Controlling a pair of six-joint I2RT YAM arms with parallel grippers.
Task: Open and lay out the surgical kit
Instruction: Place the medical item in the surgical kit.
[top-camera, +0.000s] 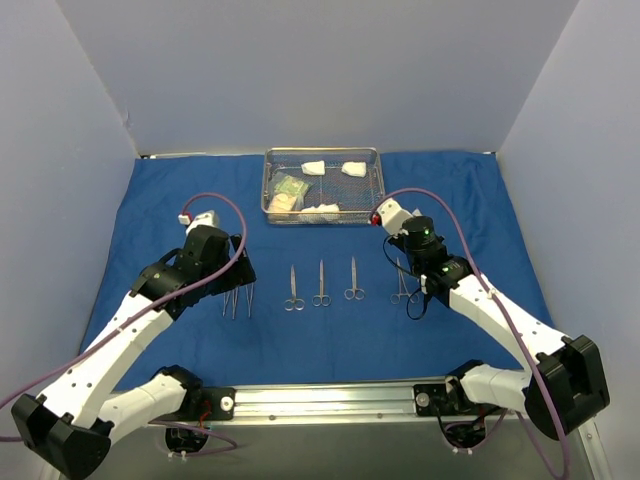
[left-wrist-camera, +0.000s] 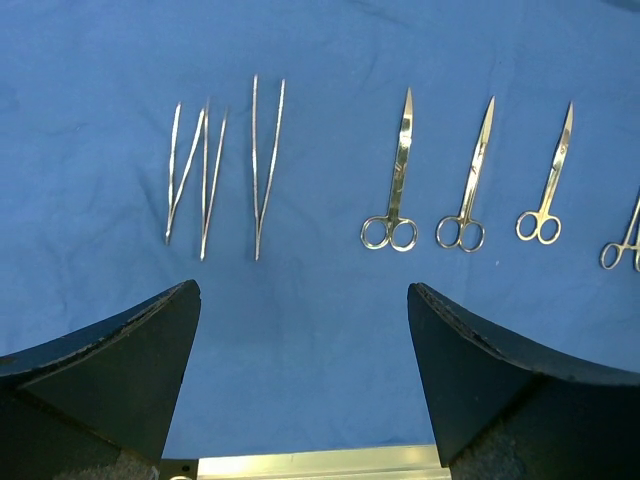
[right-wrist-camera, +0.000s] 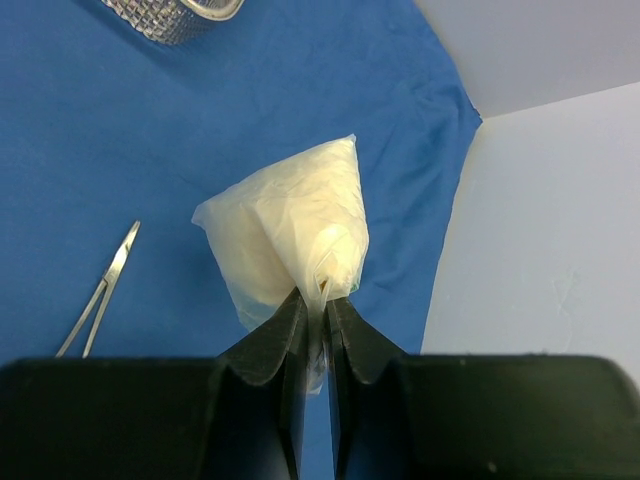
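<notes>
The blue drape (top-camera: 180, 190) lies spread flat over the table. The steel wire-mesh tray (top-camera: 268, 190) stands at the back centre and holds white gauze pads (top-camera: 353, 169) and a clear packet (top-camera: 290, 190). Three scissors (top-camera: 321, 284) lie in a row on the drape, with forceps (top-camera: 400, 282) to their right and tweezers (left-wrist-camera: 262, 165) to their left. My left gripper (left-wrist-camera: 303, 290) is open and empty, above the drape near the tweezers. My right gripper (right-wrist-camera: 315, 300) is shut on a clear packet of white gauze (right-wrist-camera: 295, 230), held above the drape to the right of the forceps (right-wrist-camera: 100, 295).
White walls enclose the table on the left, back and right; the right wall (right-wrist-camera: 540, 220) is close to my right gripper. An aluminium rail (top-camera: 320, 398) runs along the near edge. The tray's corner (right-wrist-camera: 165, 15) shows at the top left of the right wrist view.
</notes>
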